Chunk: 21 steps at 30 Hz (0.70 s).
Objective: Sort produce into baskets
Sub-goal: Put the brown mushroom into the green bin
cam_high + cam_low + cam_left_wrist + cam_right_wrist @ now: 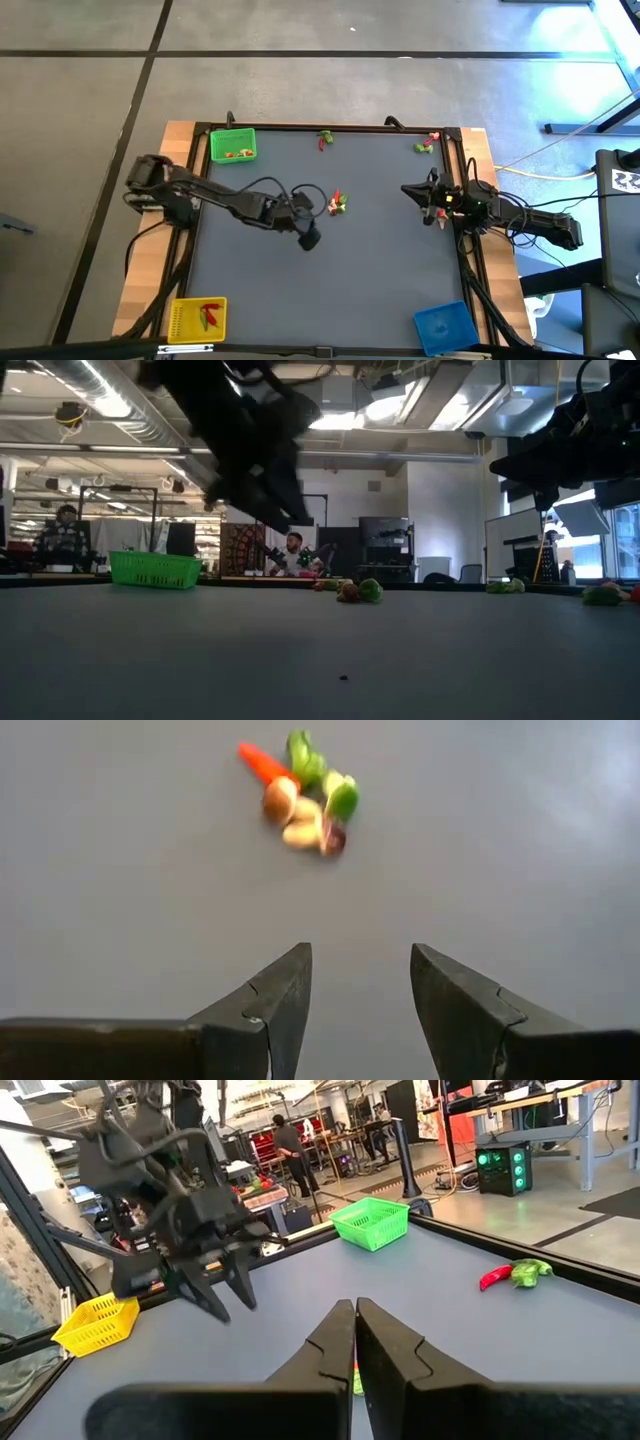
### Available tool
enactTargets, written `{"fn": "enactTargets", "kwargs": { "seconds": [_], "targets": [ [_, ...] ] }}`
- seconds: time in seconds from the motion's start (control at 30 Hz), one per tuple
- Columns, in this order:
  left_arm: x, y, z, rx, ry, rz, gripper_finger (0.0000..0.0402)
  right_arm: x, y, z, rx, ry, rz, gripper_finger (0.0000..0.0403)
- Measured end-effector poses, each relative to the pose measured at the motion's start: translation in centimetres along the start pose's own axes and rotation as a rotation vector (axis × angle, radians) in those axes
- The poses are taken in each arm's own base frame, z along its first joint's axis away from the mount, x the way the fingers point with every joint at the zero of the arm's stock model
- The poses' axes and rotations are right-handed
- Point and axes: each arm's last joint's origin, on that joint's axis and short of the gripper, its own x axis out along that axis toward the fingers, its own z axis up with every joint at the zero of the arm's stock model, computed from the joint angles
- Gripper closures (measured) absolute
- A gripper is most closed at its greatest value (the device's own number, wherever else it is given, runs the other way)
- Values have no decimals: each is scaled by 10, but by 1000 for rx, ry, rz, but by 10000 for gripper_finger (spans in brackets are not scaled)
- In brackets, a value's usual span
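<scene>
Right up close in the left wrist view: two dark fingers (275,1005) of the left hand (309,238), spread apart, holding nothing. Just past them, a little pile of produce (303,792) on the grey table (120,890): a red-orange carrot shape, green bits, a round brown piece and pale ones, all bunched and touching. Tiny next to any basket. Same pile (338,203) near the middle of the table from above, with the left hand near it, not touching.

Looks like the reach step: lining up over the pile to pick one piece. Next move calls for coming down on just one piece, then closing gently. Hard, since the pieces sit so tight together and could roll or get pushed away.

More produce farther out: a red and green pair (325,140) by the far edge, and another small bunch (427,146) in the far right corner.

Then the baskets. Green basket (232,145) at the far left corner, a few pieces already in it. Yellow basket (197,320) at the near left corner, with a red and a green piece inside. Blue basket (443,326) at the near right corner, nothing seen in it.

Right hand (410,190) waiting at the right side of the table, fingers pressed together, holding nothing.
</scene>
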Motion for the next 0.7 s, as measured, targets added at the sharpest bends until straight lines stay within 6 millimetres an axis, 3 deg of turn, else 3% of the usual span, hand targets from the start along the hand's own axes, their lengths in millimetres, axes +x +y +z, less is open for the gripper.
{"fn": "enactTargets", "kwargs": {
  "seconds": [0.23, 0.37, 0.53, 0.7],
  "targets": [
    [66, 2, 3, 1, -119, -29, 235, 0, 0, 0, -1, -5, -18, 386],
    [93, 9, 4, -41, -171, -40, 235, 0, -1, 0, -1, -5, -18, 386],
    [110, 18, 0, -53, -163, -10, 235, 0, -1, 0, -1, -5, -19, 386],
    [112, 19, 0, -46, -161, -3, 238, 0, -1, 0, -2, -4, -20, 386]
  ]
}}
